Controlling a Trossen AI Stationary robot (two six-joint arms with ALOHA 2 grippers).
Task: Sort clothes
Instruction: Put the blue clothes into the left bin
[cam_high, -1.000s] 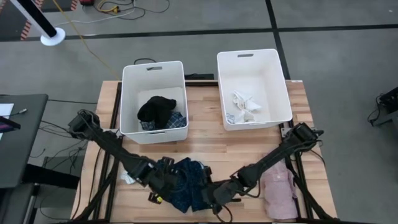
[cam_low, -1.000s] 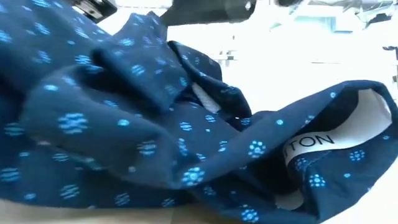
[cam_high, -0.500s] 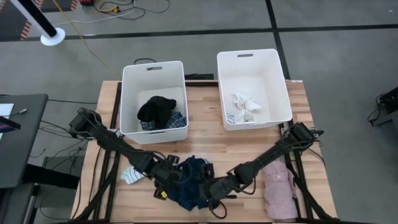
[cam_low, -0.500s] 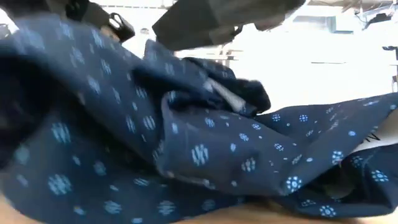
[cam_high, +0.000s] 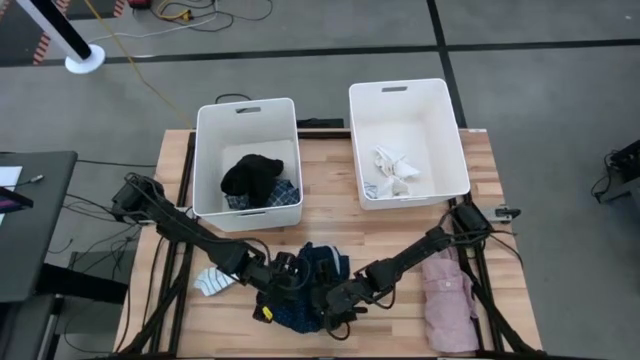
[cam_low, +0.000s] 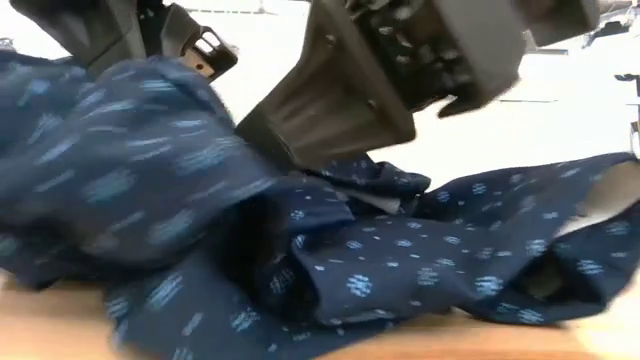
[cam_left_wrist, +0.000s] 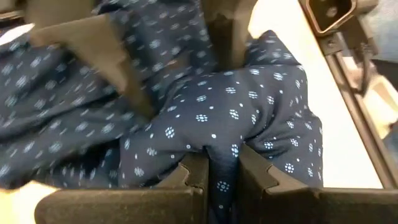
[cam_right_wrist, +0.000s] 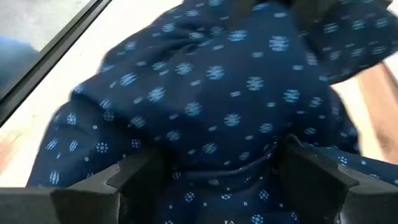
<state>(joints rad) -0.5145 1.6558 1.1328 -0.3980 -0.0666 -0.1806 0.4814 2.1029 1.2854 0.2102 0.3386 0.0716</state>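
Two bins (cam_high: 246, 120) wait behind the navy shirt (cam_high: 318, 268) bunched at the table's near edge, left gripper (cam_left_wrist: 222, 175) clamped on a fold, right gripper (cam_right_wrist: 214, 177) spread wide around it, likely closing next for the lift.

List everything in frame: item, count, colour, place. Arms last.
Bins: 2, white, side by side at the table's far edge.
Black garment: 1, in the left bin, on top.
Plaid garment: 1, blue, in the left bin under the black one.
White garment: 1, in the right bin.
Navy garment: 1, navy with light blue dots, near centre of the table, between both grippers.
Striped garment: 1, blue-white, near left, beside the left arm.
Pink garment: 1, pale pink, near right.
Table: 1, wood.
Left gripper: shut on navy garment.
Right gripper: open, fingers either side of a navy fold.
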